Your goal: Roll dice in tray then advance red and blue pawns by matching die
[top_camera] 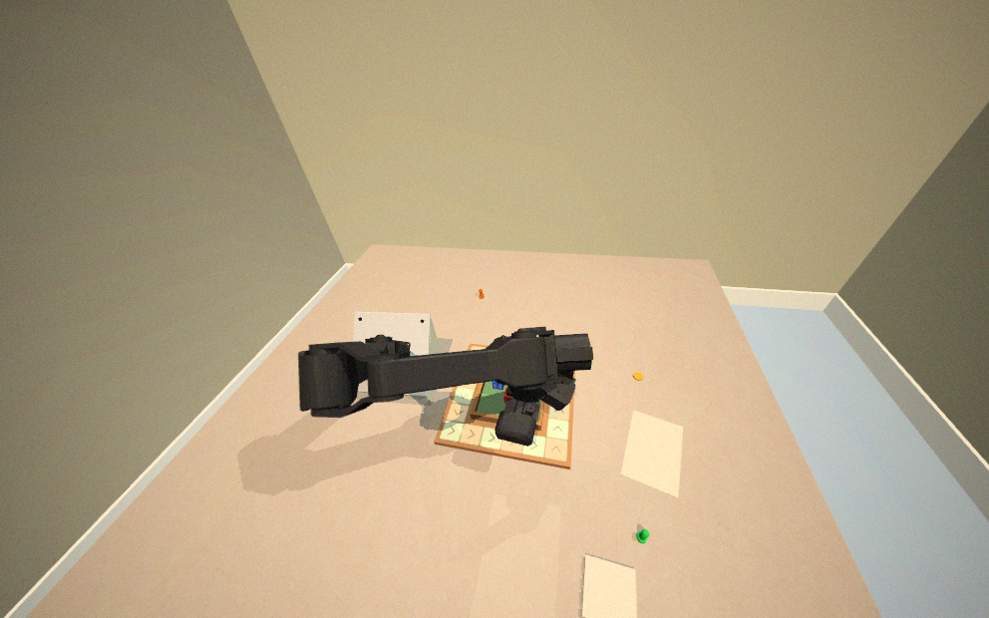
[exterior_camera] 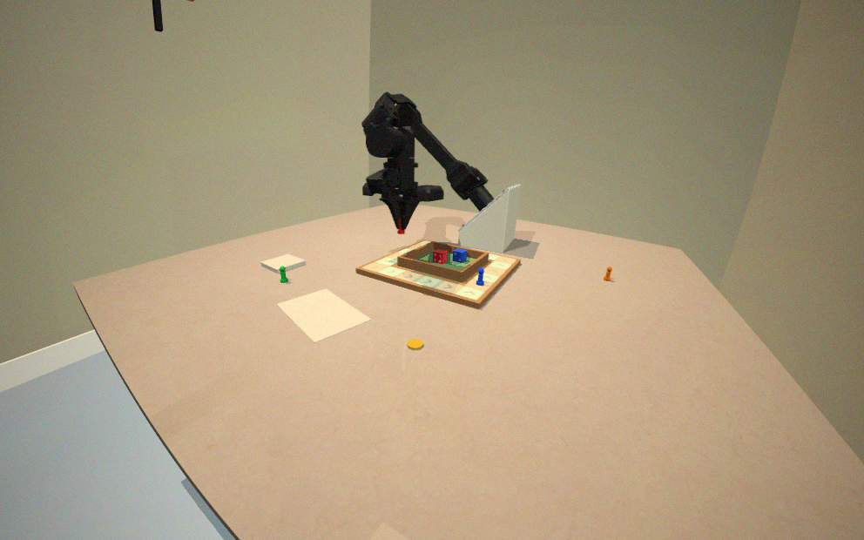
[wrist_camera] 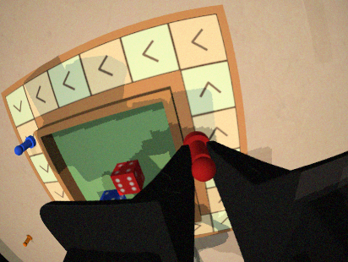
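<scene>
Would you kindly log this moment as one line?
gripper: shut on red pawn | pawn: aloft over board | dice: in tray

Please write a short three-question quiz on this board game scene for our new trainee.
1. True or false: the gripper holds the red pawn.
2. Where do both dice lie? A) in the tray B) on the bare table C) on an arrow square
3. Fill in: the blue pawn stands on the ____.

Key: 1 true; 2 A, red die and blue die are both inside; 3 board, on its arrow track.
</scene>
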You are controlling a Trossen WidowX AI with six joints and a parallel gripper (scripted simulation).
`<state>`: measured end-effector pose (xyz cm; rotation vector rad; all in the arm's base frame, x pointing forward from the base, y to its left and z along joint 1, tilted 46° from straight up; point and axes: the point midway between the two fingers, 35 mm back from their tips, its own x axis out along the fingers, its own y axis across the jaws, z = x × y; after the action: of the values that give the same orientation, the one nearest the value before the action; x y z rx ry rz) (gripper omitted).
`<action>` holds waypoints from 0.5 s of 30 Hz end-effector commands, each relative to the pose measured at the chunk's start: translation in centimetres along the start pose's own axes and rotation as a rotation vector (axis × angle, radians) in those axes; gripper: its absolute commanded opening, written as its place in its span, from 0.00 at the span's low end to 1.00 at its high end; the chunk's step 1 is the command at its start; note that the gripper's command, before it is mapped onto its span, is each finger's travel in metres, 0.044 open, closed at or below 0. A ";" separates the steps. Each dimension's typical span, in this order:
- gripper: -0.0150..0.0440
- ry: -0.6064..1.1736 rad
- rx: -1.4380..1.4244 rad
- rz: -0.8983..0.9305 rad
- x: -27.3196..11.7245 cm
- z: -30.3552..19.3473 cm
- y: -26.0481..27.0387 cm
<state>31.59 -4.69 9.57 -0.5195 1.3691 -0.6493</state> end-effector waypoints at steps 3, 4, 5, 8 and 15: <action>0.25 0.001 -0.004 -0.028 1.5 2.0 -2.1; 0.25 0.001 -0.004 -0.029 1.6 2.1 -2.2; 0.25 0.001 -0.004 -0.029 1.6 2.1 -2.2; 0.25 0.001 -0.004 -0.029 2.1 2.1 -2.2; 0.25 0.001 -0.004 -0.031 5.0 2.1 -2.3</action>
<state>33.91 -9.10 8.78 -0.5321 1.3528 -0.6726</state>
